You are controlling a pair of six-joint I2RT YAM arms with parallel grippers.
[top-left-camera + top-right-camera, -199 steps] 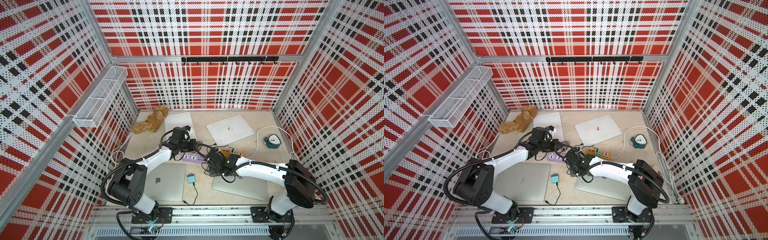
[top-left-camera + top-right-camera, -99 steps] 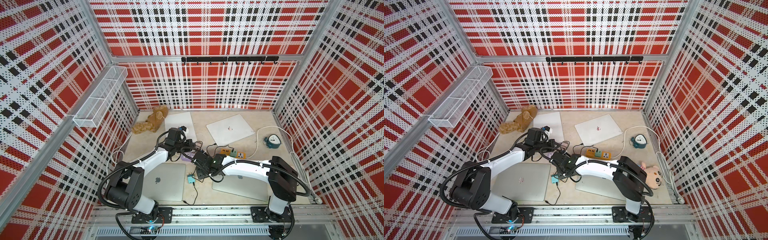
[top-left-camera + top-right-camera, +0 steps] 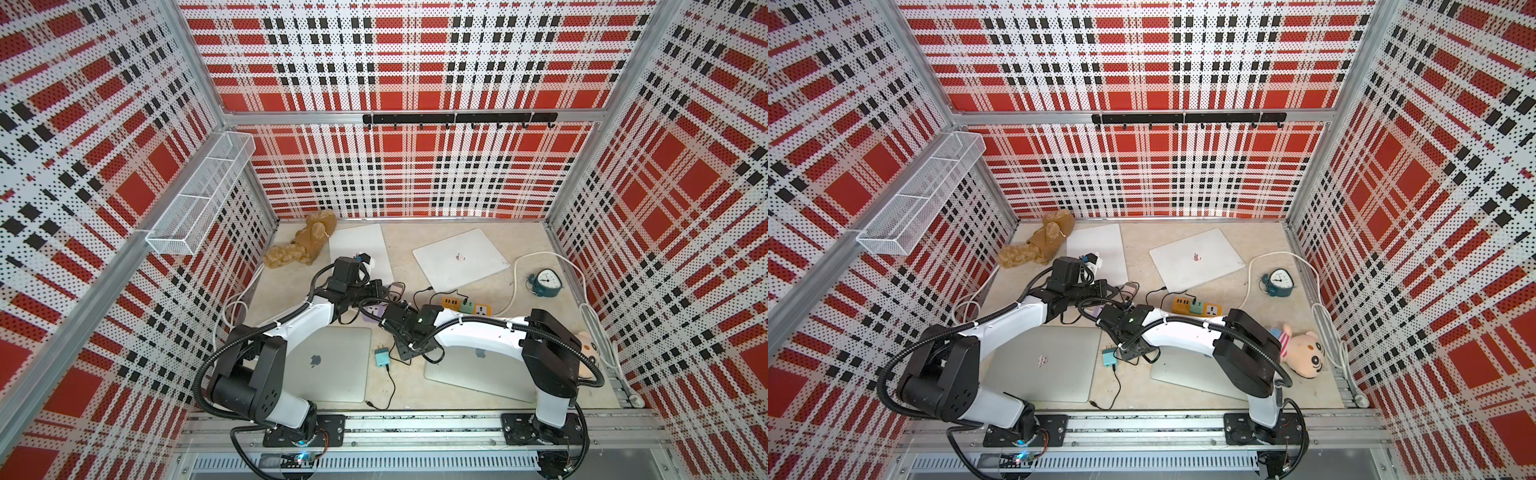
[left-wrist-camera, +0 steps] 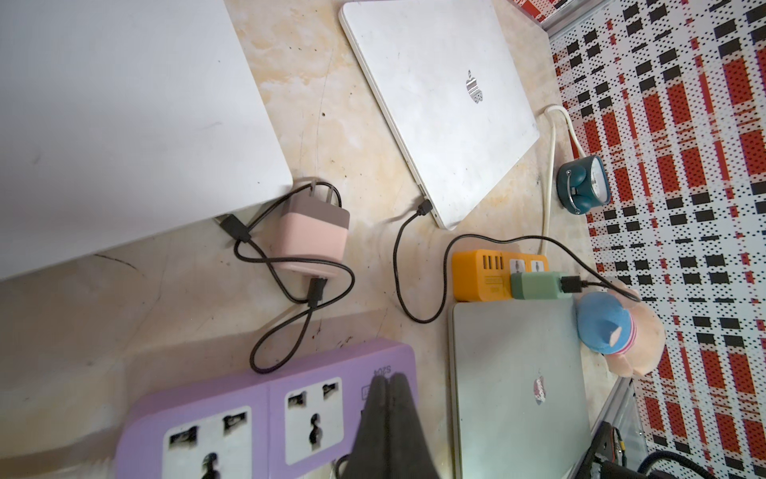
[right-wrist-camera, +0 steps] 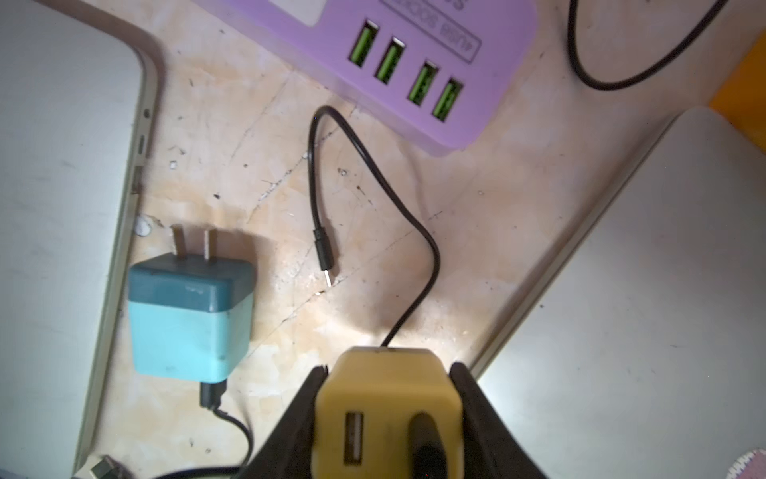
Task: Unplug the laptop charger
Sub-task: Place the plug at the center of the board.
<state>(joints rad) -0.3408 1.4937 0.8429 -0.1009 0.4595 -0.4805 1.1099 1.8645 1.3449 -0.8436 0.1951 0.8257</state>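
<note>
My right claw [image 5: 387,373] is clamped on the yellow laptop charger [image 5: 385,423], which is gripped between the two fingers and clear of the purple power strip [image 5: 414,25]. Its black cable [image 5: 418,249] loops over the surface [image 5: 373,199] to a loose plug end that lies near the teal charger [image 5: 186,319]. My left claw [image 4: 388,383] is pinched fully together, with its tips over one end of the strip.
</note>
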